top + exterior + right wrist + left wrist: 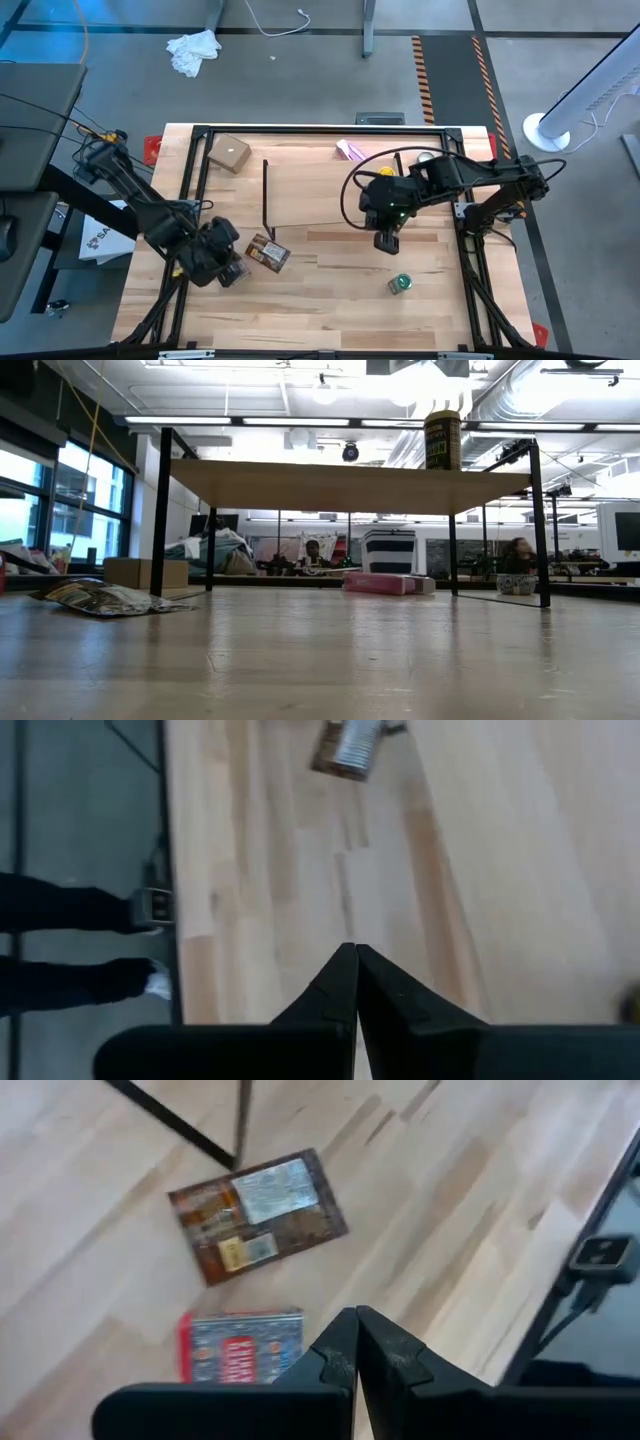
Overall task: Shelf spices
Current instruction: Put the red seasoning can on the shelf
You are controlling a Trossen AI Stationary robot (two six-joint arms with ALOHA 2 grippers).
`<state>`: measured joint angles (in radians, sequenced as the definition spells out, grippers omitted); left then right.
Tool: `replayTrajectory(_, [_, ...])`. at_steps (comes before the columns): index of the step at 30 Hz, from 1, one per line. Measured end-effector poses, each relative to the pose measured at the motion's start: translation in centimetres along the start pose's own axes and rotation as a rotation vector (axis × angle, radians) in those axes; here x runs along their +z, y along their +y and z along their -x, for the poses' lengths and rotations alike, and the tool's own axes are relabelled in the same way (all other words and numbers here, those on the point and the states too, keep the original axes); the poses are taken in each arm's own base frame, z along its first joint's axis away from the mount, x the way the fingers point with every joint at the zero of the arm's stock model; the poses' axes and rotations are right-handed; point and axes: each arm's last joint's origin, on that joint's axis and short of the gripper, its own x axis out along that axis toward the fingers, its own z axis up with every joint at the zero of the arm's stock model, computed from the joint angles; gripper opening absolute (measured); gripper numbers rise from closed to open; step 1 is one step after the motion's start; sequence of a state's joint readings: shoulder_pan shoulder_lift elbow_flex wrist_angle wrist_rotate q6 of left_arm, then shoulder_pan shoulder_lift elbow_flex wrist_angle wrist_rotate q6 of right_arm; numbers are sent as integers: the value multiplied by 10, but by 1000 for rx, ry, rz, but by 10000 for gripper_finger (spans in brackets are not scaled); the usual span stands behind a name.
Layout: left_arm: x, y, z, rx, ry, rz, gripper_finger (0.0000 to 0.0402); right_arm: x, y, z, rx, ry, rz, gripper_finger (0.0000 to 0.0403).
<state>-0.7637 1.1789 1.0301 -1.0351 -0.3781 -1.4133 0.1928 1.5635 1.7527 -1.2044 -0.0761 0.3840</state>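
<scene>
Though labels blur, red box (pixel 243 1357), orange-brown packet (pixel 258 1214)

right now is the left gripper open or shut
Shut and empty: in the left wrist view the left gripper has its two dark fingers pressed together, above the red box and the flat packet.

- Packet (pixel 257 1215): flat, brown, label up, just ahead of left end effector (pixel 356 1342).
- Red box (pixel 240 1347): lying flat beside it.
- Green-lidded jar (pixel 400 284): upright, near right end effector (pixel 386 241).
- Yellow jar (pixel 442 440): upright on shelf (pixel 340 484).
</scene>
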Motion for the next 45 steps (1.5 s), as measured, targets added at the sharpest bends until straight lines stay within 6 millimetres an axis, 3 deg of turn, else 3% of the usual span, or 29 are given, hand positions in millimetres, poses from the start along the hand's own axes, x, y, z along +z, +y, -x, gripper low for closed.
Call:
replayTrajectory(6, [-4,12,4,86,51,-49,39,1,2,0,13,-8,-45,2])
replayTrajectory(14, [-21,18,-15,161,148,-40,153,-1,17,-11,0,-5,3,0])
replayTrajectory(22, [-33,-1,-34,19,193,1,222,5,34,-58,-35,40,33,0])
replayTrajectory(25, [-37,-8,-43,14,181,5,224,5,37,-79,-52,85,49,0])
replayTrajectory(32, [-52,-6,-75,234,270,70,187,8,38,-121,-79,153,68,0])
replayTrajectory(37, [-58,-8,-87,282,307,71,153,8,38,-128,-76,163,68,0])
replayTrajectory(45, [-53,-8,-90,291,238,77,105,12,41,-129,-34,127,63,0])
